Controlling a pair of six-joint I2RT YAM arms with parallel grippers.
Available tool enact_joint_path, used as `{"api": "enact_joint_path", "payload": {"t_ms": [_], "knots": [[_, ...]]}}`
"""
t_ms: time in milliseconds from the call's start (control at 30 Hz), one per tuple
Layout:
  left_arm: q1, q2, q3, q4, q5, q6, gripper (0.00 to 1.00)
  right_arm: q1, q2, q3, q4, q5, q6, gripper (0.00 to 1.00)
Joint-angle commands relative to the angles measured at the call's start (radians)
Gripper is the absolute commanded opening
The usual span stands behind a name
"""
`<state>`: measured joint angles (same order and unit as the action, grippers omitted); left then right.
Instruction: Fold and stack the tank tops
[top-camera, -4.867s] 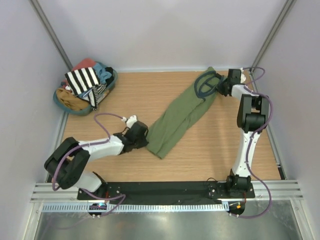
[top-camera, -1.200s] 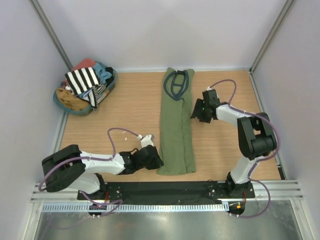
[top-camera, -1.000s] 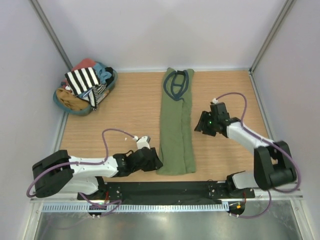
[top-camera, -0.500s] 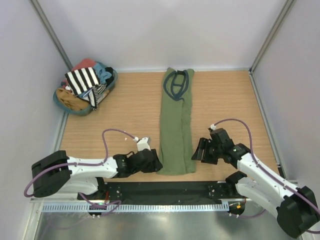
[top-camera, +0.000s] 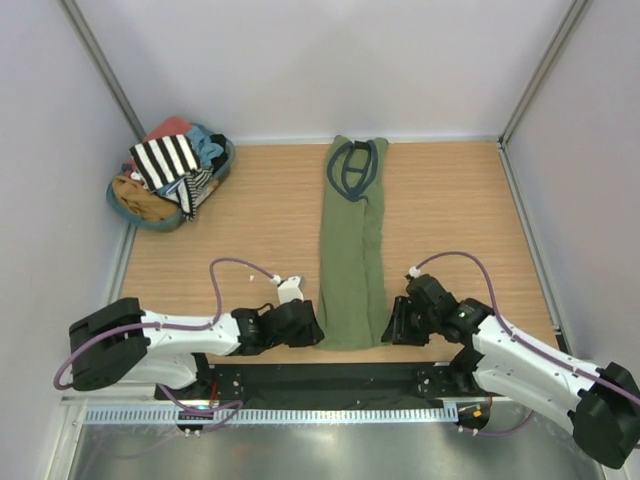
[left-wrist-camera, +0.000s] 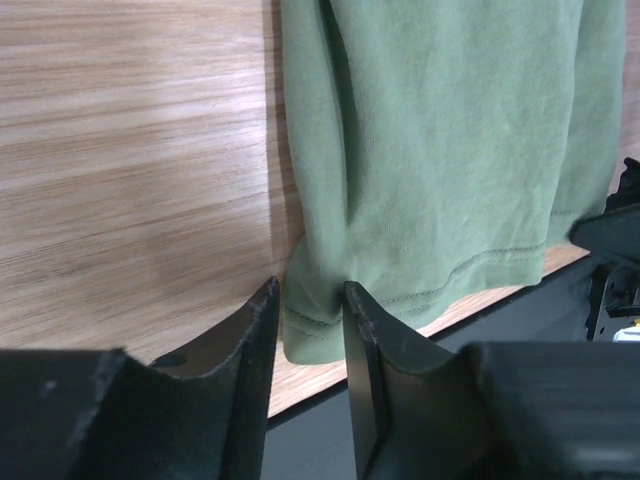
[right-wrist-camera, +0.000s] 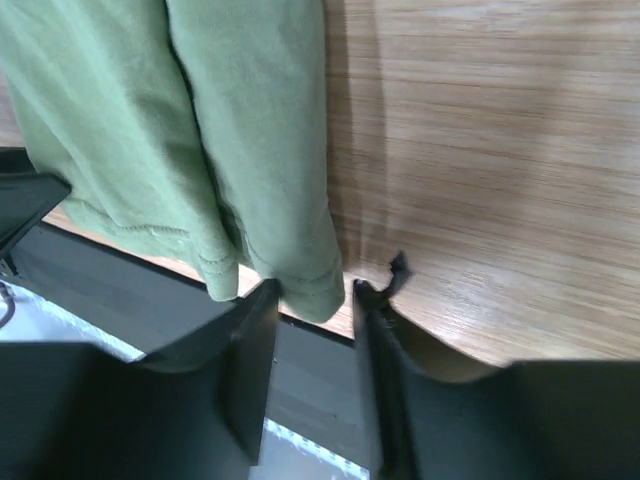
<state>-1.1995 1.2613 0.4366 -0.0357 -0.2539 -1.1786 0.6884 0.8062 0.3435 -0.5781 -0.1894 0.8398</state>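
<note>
Far off to the left of the left gripper (left-wrist-camera: 310, 325), well beyond it up by the back corner, there's a basket (top-camera: 120, 205) heaped with clothes, and the black-and-white striped tank top (top-camera: 165, 160) is draped on top of the pile.

The left gripper itself is down low on the table (top-camera: 250, 220). Its fingers (left-wrist-camera: 255, 335) are partly open, closing on the near left hem corner of the olive green tank top (top-camera: 352, 250).

From there the green top runs straight away from the fingertips as a long narrow strip, neckline at the far end.

The right gripper (right-wrist-camera: 310, 300) is at the other hem corner. A finger sits close on each side of the cloth, but I honestly can't tell if it's actually gripping.
</note>
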Motion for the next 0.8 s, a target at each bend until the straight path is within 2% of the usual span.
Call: {"api": "enact_joint_path", "payload": {"t_ms": [0,33,167,300,467,600,767], "knots": [[-0.012,0.042,-0.009,-0.067,0.025,-0.009,0.33,0.022,-0.013,-0.004,0.04,0.039,0.044,0.38],[-0.012,0.049,-0.007,-0.053,0.031,-0.012,0.3,0.025,-0.012,-0.005,0.041,0.038,0.045,0.28],[-0.015,0.062,0.001,-0.041,0.053,-0.016,0.0,0.046,-0.015,0.009,0.046,0.01,0.054,0.01],[-0.021,0.03,0.004,-0.049,0.065,-0.019,0.0,0.068,-0.076,0.078,-0.046,0.028,0.053,0.01],[-0.02,-0.029,0.082,-0.154,0.061,-0.001,0.0,0.068,-0.111,0.198,-0.163,0.086,0.021,0.01],[0.003,-0.02,0.247,-0.306,0.033,0.074,0.0,0.068,-0.056,0.255,-0.155,0.134,-0.025,0.01],[0.124,0.012,0.353,-0.342,0.08,0.169,0.0,0.066,0.076,0.366,-0.1,0.227,-0.08,0.01]]}}
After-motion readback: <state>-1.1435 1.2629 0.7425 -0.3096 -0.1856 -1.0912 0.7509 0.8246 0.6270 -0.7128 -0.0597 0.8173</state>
